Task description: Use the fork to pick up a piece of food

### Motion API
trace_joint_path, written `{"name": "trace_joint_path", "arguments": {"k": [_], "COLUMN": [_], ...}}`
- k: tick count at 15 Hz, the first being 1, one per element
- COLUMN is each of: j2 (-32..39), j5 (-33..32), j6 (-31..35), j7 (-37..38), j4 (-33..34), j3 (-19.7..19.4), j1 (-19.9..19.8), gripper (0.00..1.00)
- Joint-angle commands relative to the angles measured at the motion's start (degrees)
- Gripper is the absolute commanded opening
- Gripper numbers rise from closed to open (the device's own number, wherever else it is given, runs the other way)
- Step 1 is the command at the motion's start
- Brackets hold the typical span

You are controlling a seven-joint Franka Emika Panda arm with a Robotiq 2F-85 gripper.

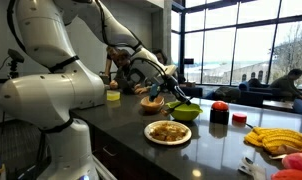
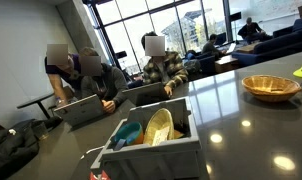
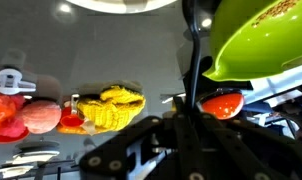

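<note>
Golden piece of food (image 1: 169, 130) lies below the pincer (image 1: 163, 86), which is clamped on the fork (image 3: 194, 55) running up-frame toward the plate (image 3: 121, 4).

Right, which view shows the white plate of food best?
An exterior view: the white plate lies whole on the counter, food pile on top. The wrist view shows a white curve at its top edge, perhaps its rim. The exterior view with seated people lacks it.

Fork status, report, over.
Hand shut on fork. Food pile on white plate, fork not in it. Green bowl close beside hand.
</note>
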Motion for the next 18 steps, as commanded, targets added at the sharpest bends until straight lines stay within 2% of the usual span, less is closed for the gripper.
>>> {"name": "trace_joint_path", "arguments": {"k": [1, 2, 3, 4, 8, 11, 17, 18], "j2": [-4.9, -2.0, -7.4, -8.1, -12.5, -14.5, -17.6, -15.5], "j5": [0.6, -10.1, -1.7, -2.8, -3.1, -3.6, -4.9, -4.5], "j6": [-0.5, 3.1, -0.4, -0.2, -0.1, 1.2, 2.3, 2.3], "j7": [0.9, 10.3, 2.5, 4.1, 4.1, 4.1, 5.1, 4.5], "j4": [-2.8, -5.9, -4.4, -5.4, -7.2, -7.8, -6.6, -6.8], "j3": [-7.9, -13.5, -12.5, -14.8, -20.1, -21.6, -18.6, -19.5], "j1": [7.9, 14.2, 11.9, 14.3, 18.3, 19.5, 18.1, 18.3], "gripper": [0.01, 0.01, 0.01, 0.01, 0.01, 0.01, 0.01, 0.01]}}
